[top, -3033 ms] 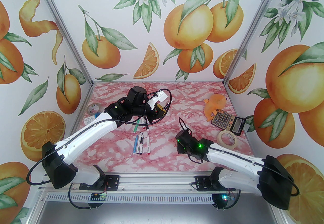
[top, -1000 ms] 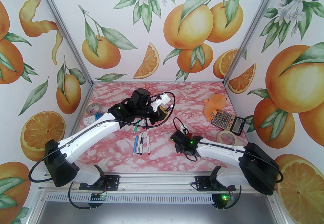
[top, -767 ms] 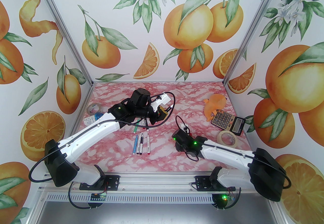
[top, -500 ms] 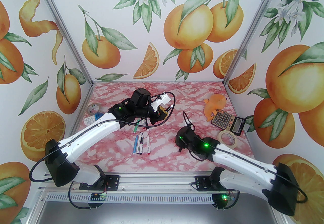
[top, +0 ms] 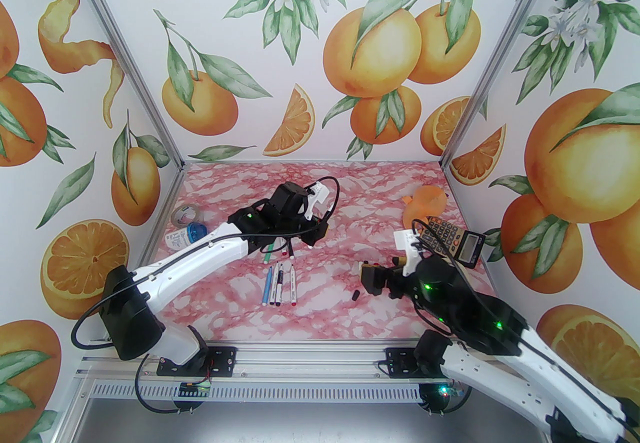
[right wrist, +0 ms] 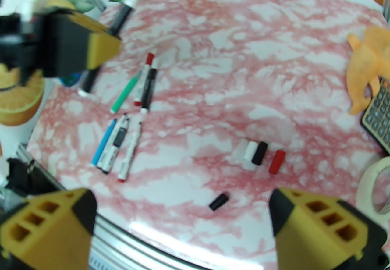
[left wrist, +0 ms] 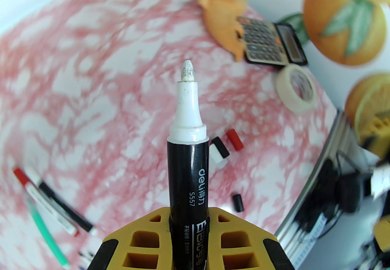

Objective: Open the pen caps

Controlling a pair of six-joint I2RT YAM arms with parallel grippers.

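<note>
Now my left pincer (left wrist: 188, 217) grips the uncapped black pen (left wrist: 186, 171), my right pincer (right wrist: 182, 201) gapes empty; the other pens (top: 279, 285) lie lengthwise near-to-far, nearer my left arm (top: 200, 251).

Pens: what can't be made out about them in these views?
Left wrist: rear end of the black pen, hidden inside the left gripper and cut by the bottom edge.
Top: far end of the green pen, under the left arm.
Right wrist: print on the white pens, blurred.
</note>
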